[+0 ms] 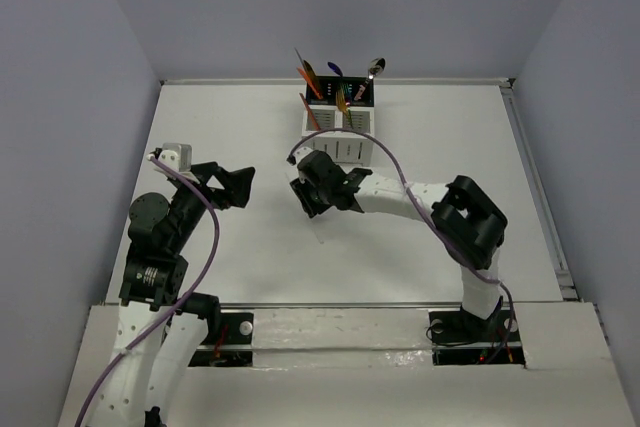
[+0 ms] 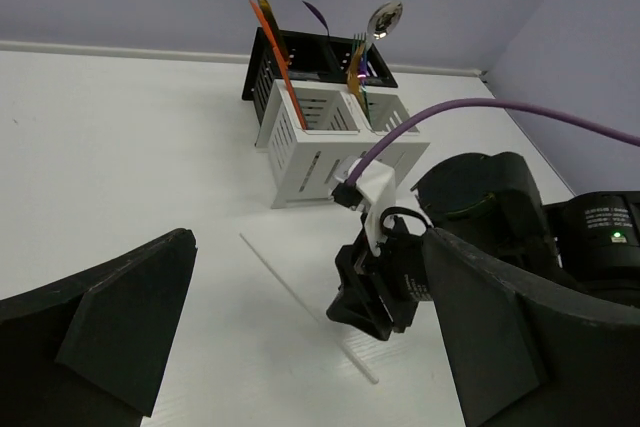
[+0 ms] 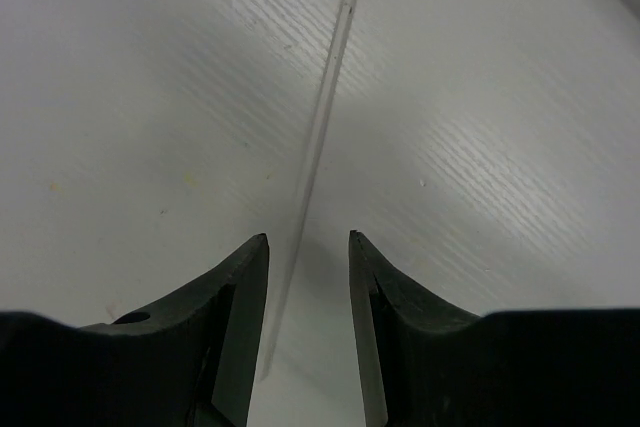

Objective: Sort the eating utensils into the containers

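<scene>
A pale, almost clear chopstick (image 3: pixel 322 117) lies flat on the white table (image 3: pixel 120 97), alone and well short of the containers. In the right wrist view it runs from the top of the frame down into the gap between the two dark fingers (image 3: pixel 240 297) of the right claw (image 3: pixel 308 239). Its near end sits closer to the left finger than to the right one, and whether it touches that finger I cannot tell. The fingers stand apart with table showing between them, so the right claw is open around the stick and is not clamped on it. From the left wrist view the same chopstick lies on a slant, its far end pointing left and its near end right, and the right claw hangs over its near-right half, pointing down at the table. Just beyond the right claw, on the far side, stands the white slatted caddy (image 2: pixel 318 152), with a black slatted section (image 2: pixel 262 72) at its far end. Orange-red chopsticks (image 2: pixel 275 52) lean out of a left compartment. A gold fork (image 2: pixel 355 59), a silver spoon (image 2: pixel 385 19) and a purple-blue handle (image 2: pixel 318 15) stand further back and to the right. To the left, well apart from the chopstick, the left claw (image 1: pixel 244 187) hangs above bare table with its fingers spread wide and nothing between them.
</scene>
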`<state>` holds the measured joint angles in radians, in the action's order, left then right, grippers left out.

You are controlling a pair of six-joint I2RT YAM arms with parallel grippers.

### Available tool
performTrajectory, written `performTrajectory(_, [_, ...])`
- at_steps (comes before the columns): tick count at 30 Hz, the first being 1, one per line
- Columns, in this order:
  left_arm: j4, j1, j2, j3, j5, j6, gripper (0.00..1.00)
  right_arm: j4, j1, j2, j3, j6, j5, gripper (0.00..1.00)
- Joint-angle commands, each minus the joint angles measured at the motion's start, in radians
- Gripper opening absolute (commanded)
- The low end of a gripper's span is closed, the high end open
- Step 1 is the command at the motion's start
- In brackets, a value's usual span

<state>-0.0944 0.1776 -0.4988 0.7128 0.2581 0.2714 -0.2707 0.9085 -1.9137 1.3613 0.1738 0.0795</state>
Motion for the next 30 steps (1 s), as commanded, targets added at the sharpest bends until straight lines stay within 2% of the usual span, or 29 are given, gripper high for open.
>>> performTrajectory(1, [0.045,0.005,0.009,0.002,-0.002,0.005,0.99,-0.051,0.023,-0.041,0.071,0.055,0.031,0.44])
performTrajectory(9, [0.044,0.005,0.019,0.002,0.001,0.003,0.99,-0.068,0.023,-0.127,0.124,0.069,0.062,0.43])
performTrajectory(15, [0.045,0.005,0.017,0.002,0.009,0.005,0.99,-0.094,0.023,-0.185,0.171,0.067,0.077,0.37])
performTrajectory(18, [0.045,0.005,0.017,0.002,0.01,0.005,0.99,-0.113,0.023,-0.212,0.202,0.066,0.077,0.26])
performTrajectory(19, [0.045,0.005,0.017,0.002,0.01,0.003,0.99,-0.116,0.023,-0.22,0.206,0.067,0.074,0.26])
performTrajectory(22, [0.045,0.005,0.019,0.004,0.009,0.005,0.99,-0.12,0.023,-0.228,0.217,0.067,0.068,0.13])
performTrajectory(24, [0.045,0.005,0.017,0.004,0.01,0.003,0.99,-0.122,0.023,-0.226,0.217,0.069,0.065,0.0])
performTrajectory(30, [0.045,0.005,0.017,0.004,0.01,0.005,0.99,-0.089,0.023,-0.145,0.213,0.058,0.091,0.0])
